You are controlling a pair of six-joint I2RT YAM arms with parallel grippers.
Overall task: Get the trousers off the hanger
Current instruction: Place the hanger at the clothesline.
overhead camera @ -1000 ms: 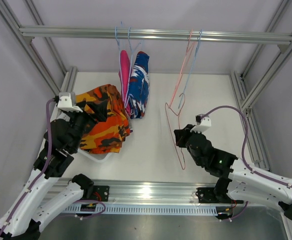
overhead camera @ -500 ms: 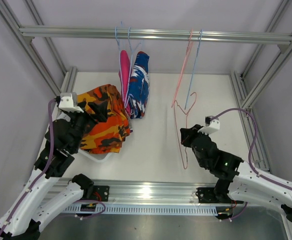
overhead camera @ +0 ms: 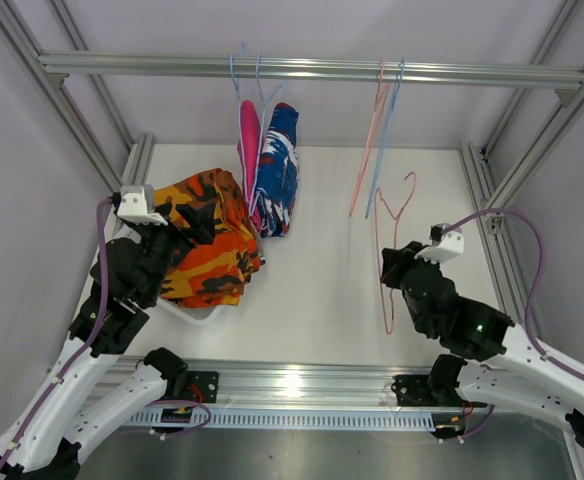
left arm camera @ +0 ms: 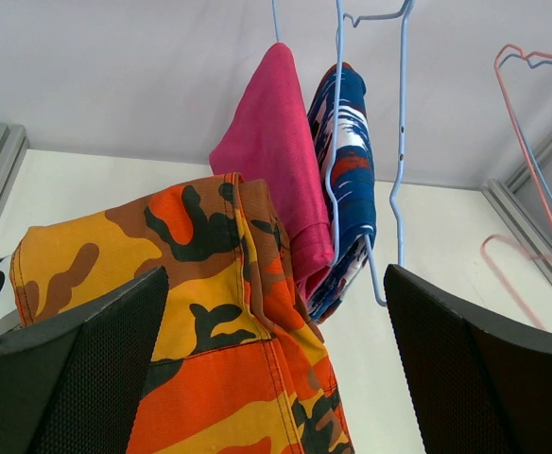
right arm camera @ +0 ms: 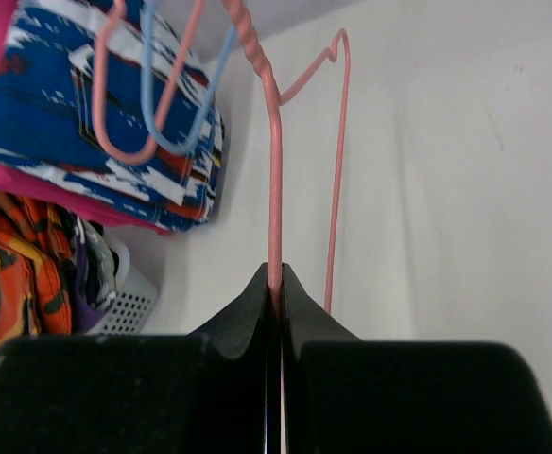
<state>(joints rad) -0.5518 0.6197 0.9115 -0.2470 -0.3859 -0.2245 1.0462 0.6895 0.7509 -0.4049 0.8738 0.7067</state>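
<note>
Rightward of where it was a second ago, the right claw (overhead camera: 390, 268) holds the pink hanger (overhead camera: 393, 232) off the rail (overhead camera: 312, 68). Its jaws are clenched tight on the wire, and the hanger hangs bare over the desk (overhead camera: 312, 300). The pink trousers (overhead camera: 247, 150) and the blue-white-red patterned trousers (overhead camera: 278, 170) hang side by side on blue hangers (left arm camera: 337, 142) from the rail, well apart from that claw and to its left. The left claw (overhead camera: 169, 238) is spread wide and released. In its wrist view the orange camouflage trousers (left arm camera: 229, 378) lie between its fingers (left arm camera: 77, 369), heaped over a white basket (overhead camera: 187, 312) at the desk's left side. Whether the fingers touch the cloth cannot be told.
</note>
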